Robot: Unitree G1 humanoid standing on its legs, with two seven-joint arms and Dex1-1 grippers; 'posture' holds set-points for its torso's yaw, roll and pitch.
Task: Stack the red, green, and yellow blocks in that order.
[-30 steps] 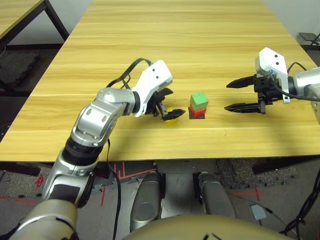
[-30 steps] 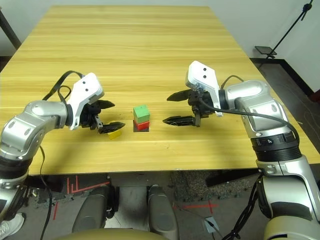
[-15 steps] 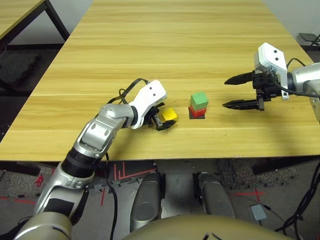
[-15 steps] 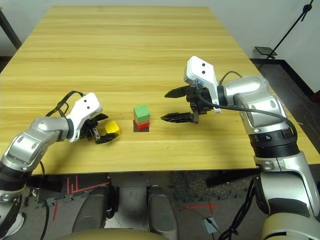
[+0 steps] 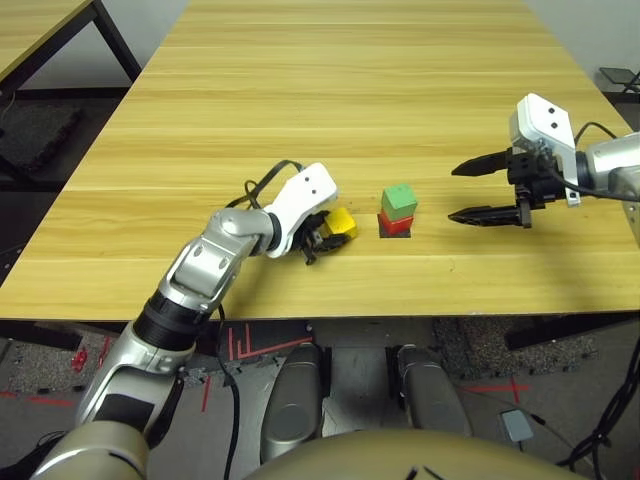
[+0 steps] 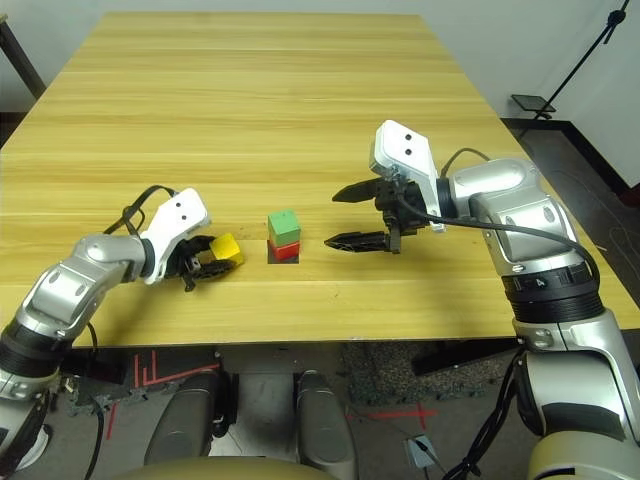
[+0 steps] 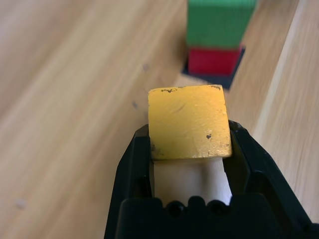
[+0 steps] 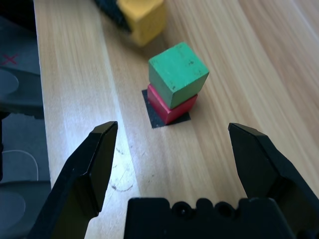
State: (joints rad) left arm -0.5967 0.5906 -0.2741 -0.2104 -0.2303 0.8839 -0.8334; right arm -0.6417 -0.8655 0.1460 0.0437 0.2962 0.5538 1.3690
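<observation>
Pale wood-grained tabletop fills most of the scene, with grey floor beyond its near edge. On the left, near that edge, the robot's left gripper is closed on the yellow block, one black finger pressed against each side. Just to the right of it, apart from the gripper, a two-block stack stands on a flat black square patch. The red block is at the bottom, and the green block sits on top of it, turned slightly so their corners do not quite line up. Farther right, the right gripper points left toward the stack, its two black fingers spread wide with nothing between them.
</observation>
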